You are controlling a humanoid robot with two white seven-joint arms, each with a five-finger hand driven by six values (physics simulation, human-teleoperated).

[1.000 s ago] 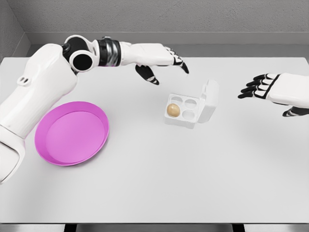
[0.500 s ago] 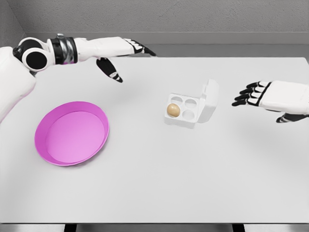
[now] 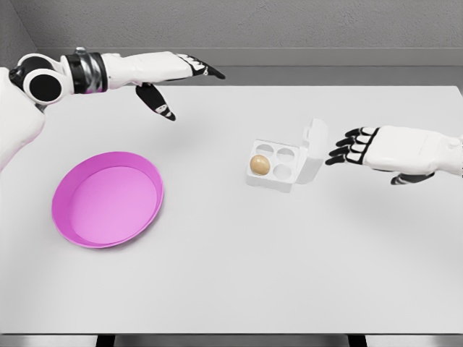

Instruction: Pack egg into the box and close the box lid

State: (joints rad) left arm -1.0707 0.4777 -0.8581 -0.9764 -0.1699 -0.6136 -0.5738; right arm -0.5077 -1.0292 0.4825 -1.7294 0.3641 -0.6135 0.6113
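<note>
A single head view looks steeply down over the whole white table (image 3: 239,275) toward its far edge.

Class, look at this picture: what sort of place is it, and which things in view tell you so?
Probably a simulated robot test bench, not a kitchen: a bare white table against plain grey walls, holding only an open egg box with one egg and a pink bowl.

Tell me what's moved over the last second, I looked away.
The left robot hand drew back from above the box to the table's far left, open and empty. The right robot hand slid left toward the raised lid, fingers spread, not yet touching it. Nothing was grasped or released. The egg sits in its cell, the lid is up, and the pink bowl is in place.
</note>
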